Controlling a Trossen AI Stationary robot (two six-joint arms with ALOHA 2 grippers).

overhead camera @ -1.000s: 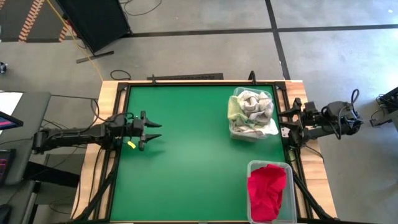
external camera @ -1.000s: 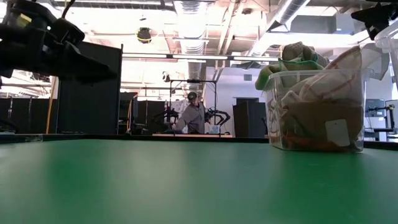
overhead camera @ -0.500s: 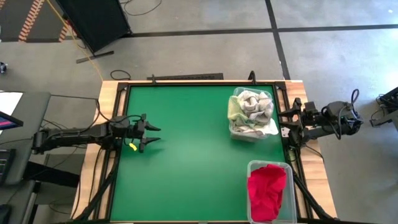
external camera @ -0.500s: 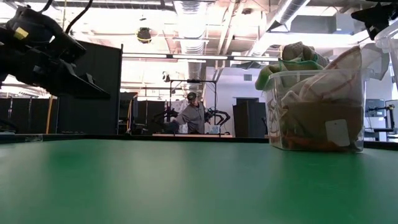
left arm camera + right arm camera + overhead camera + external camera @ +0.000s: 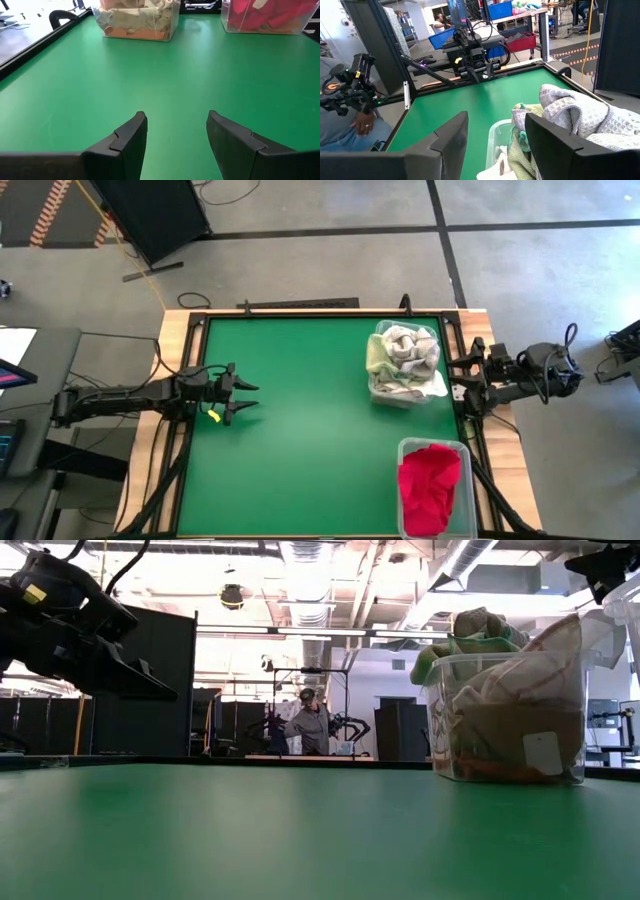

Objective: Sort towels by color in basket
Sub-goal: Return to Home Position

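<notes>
Pale towels [image 5: 405,352] sat in the far bin [image 5: 376,392], red towels [image 5: 430,480] in the red bin [image 5: 404,446] near it. Left claw [image 5: 177,115] gaped empty, well off the far bin; right claw [image 5: 496,117] gaped just beside it. I judged the right claw still and already clear of the bin's rim.

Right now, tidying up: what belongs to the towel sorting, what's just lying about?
Job: grey, green, white cloth towels in one clear plastic bin; red cloth towels in second clear plastic bin; left gripper; right gripper.
Lying about: blue plastic crate; black partition panel.
</notes>
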